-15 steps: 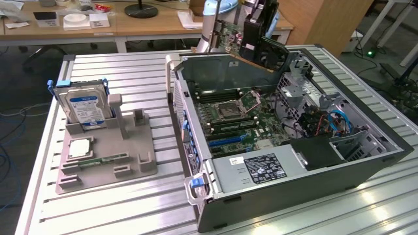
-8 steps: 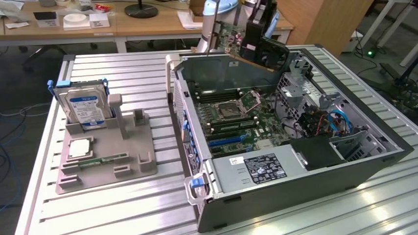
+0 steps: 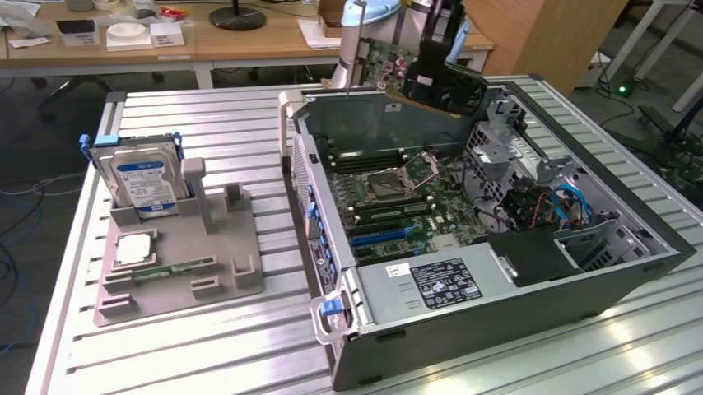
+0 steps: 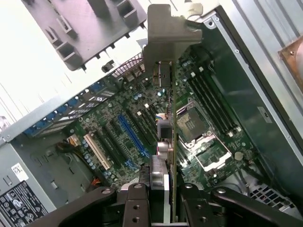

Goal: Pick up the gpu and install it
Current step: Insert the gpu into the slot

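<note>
Claw: clamped on the graphics card; in the wrist view its black fingers press on either face of the card, which is seen edge-on.
Worktop: ribbed metal, carrying a grey holder and an open computer case.
Holder: flat on the worktop at the exterior view's left, well apart from the claw.
Hard drive: upright in the holder's far slot, blue label facing out.
Processor chip: lying flat on the holder, just in front of the hard drive.
Memory stick: lying in a groove of the holder, near the chip.
Graphics card: in the air above the open case and clear of the motherboard; green board toward the exterior view's left, black cooler toward its right. In the wrist view its silver bracket is at the end far from the claw.
Computer case: on its side, open side up.
Motherboard: flat in the case under the card; its long blue slot is bare.
Power supply: grey box at the case's near edge.
Cables: blue and red, at the case's right end.
</note>
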Robot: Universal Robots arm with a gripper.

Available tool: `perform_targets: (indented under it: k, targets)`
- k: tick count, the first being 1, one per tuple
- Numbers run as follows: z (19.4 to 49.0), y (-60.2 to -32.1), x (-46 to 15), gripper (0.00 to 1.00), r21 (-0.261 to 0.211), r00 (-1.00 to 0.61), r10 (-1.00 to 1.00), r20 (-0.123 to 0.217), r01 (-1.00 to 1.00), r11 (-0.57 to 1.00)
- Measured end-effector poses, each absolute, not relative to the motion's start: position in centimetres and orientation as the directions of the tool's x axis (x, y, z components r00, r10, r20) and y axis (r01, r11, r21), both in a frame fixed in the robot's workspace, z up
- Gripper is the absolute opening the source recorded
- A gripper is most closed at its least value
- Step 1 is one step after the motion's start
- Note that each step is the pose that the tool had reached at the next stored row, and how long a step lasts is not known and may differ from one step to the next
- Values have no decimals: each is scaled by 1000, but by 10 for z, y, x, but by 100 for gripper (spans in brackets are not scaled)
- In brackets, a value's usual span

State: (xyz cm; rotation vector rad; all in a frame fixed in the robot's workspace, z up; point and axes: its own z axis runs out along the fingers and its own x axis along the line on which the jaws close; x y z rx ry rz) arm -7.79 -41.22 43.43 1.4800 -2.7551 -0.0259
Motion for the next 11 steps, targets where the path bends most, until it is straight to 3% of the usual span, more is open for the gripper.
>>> perform_targets:
  k: [11]
  targets:
    - [434, -412, -78, 28, 21, -415, -910, 4, -910, 415]
